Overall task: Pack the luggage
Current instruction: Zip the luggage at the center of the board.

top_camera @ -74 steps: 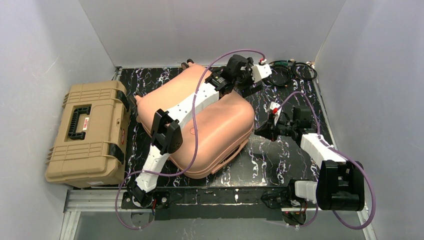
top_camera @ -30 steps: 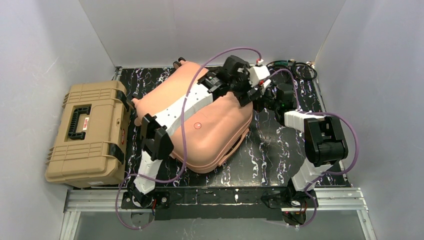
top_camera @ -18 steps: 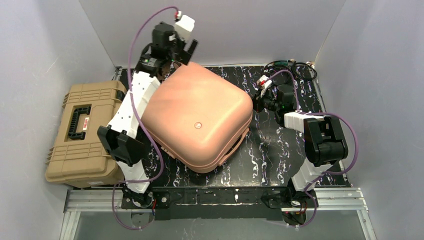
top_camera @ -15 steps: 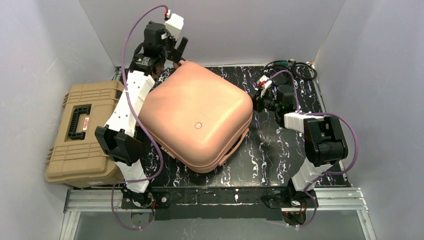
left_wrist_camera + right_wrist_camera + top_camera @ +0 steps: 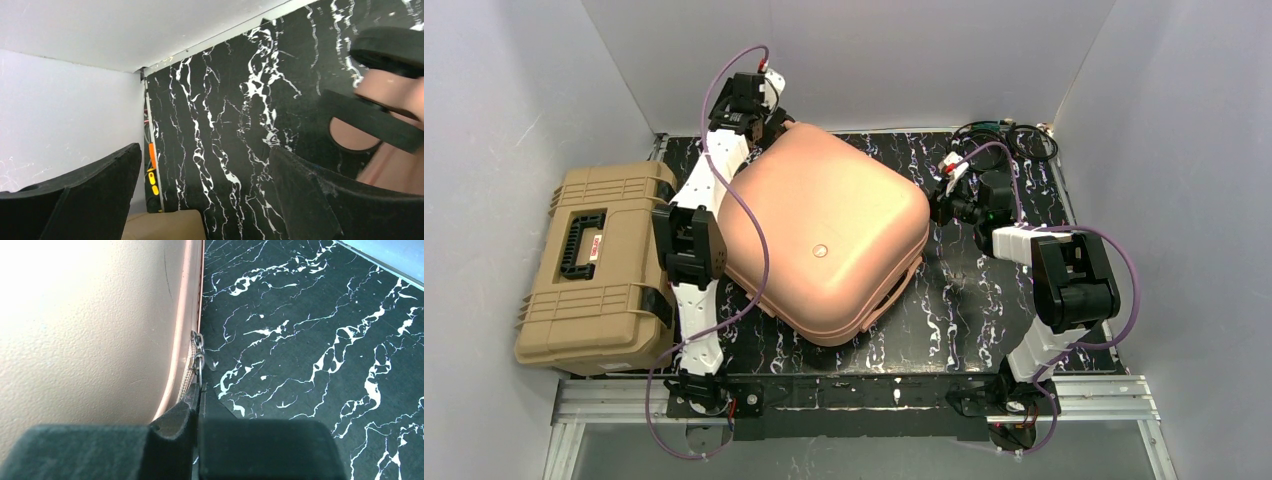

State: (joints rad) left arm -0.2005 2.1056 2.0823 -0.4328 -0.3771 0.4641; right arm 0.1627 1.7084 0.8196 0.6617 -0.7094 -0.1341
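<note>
The peach-pink luggage (image 5: 824, 235) lies shut on the black marble table, its round logo facing up. My right gripper (image 5: 941, 205) is at its right edge. In the right wrist view the right gripper (image 5: 199, 396) is shut on the metal zipper pull (image 5: 198, 359), beside the shell (image 5: 90, 325). My left gripper (image 5: 769, 112) is at the luggage's far left corner. In the left wrist view the left gripper (image 5: 205, 155) is open and empty over bare table, with a black wheel (image 5: 392, 45) of the luggage at the upper right.
A tan ribbed toolbox (image 5: 599, 265) with a black handle stands at the table's left edge; its corner shows in the left wrist view (image 5: 167, 225). Coiled cables (image 5: 1009, 140) lie at the far right corner. White walls enclose three sides.
My left arm has swung from over the luggage's far right side to its far left corner and come down there. My right gripper moved in to the zipper, then stayed.
</note>
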